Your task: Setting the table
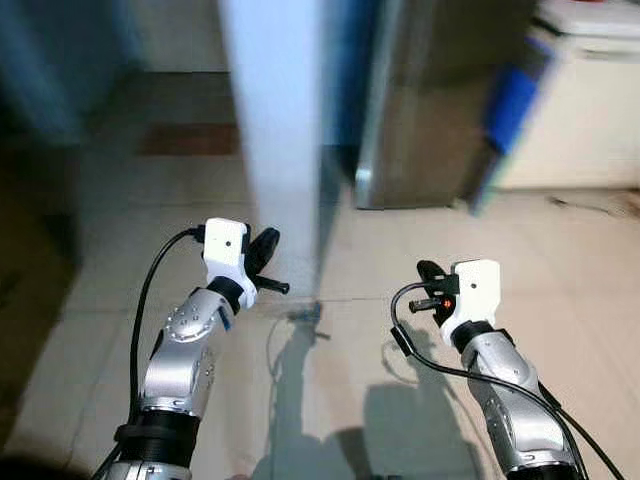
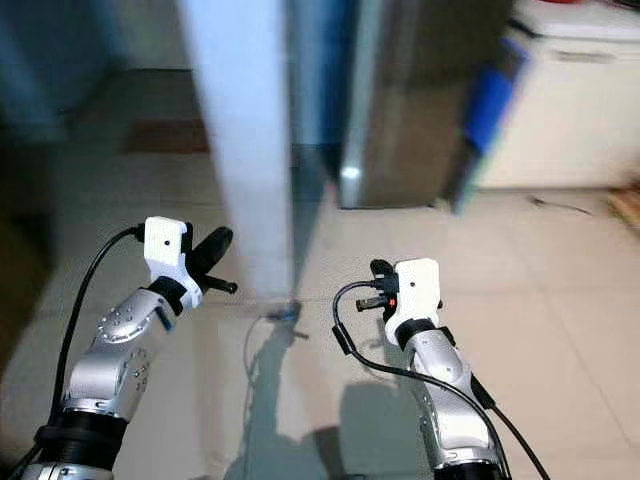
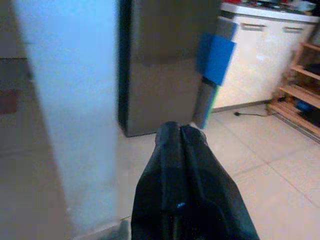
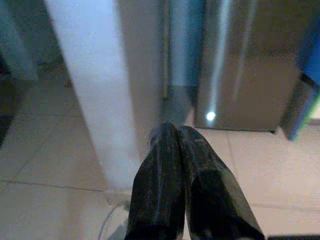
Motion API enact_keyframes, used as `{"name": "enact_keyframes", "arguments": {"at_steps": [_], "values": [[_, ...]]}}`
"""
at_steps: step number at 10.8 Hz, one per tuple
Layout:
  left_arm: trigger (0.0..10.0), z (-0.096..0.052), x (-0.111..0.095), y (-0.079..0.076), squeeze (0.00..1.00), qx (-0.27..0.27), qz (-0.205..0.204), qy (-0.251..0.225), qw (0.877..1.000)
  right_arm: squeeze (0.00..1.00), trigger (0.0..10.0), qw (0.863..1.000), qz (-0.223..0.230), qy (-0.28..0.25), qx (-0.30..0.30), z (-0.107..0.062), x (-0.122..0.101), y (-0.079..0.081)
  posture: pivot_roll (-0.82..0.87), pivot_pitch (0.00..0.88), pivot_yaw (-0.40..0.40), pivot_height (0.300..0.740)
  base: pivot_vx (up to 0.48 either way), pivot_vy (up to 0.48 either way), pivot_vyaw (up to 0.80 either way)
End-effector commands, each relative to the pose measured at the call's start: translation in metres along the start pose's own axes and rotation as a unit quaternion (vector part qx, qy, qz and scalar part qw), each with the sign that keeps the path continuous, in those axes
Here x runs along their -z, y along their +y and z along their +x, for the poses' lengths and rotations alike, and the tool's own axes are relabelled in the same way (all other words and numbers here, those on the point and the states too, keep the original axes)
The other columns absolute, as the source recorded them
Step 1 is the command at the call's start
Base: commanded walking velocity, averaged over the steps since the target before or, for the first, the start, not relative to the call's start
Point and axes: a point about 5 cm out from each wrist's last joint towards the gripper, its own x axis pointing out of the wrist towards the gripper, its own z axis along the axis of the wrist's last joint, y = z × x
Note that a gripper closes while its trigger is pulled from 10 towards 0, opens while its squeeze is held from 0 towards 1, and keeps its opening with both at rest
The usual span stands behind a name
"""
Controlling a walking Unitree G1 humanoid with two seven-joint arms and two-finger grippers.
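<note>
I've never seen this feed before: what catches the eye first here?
A pale white pillar rises from the tiled floor straight ahead, with a steel fridge just behind it to the right. In the foreground both silver arms are raised, the left tool and right tool shut and carrying nothing. A blurred blue object leans by the white cabinet.
</note>
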Motion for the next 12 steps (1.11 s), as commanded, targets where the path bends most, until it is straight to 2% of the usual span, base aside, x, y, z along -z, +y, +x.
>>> {"name": "enact_keyframes", "arguments": {"at_steps": [1, 12], "values": [[10.0, 0.0001, 0.0029, -0.0011, 0.0, 0.0, 0.003, 0.007, 1.0, 0.0, 10.0, 1.0, -0.001, 0.005, -0.003, 0.002, -0.0007, -0.0018, -0.02, 0.005, 0.001, 0.74, 0.0, 0.0, -0.68], [10.0, 0.0028, 0.0011, -0.0073, 0.0, 0.033, 0.02, 0.002, 0.999, 0.0, 10.0, 1.0, -0.001, 0.012, 0.006, 0.0011, 0.0023, -0.0046, -0.03, 0.008, -0.001, 0.74, 0.0, 0.0, -0.67]]}}
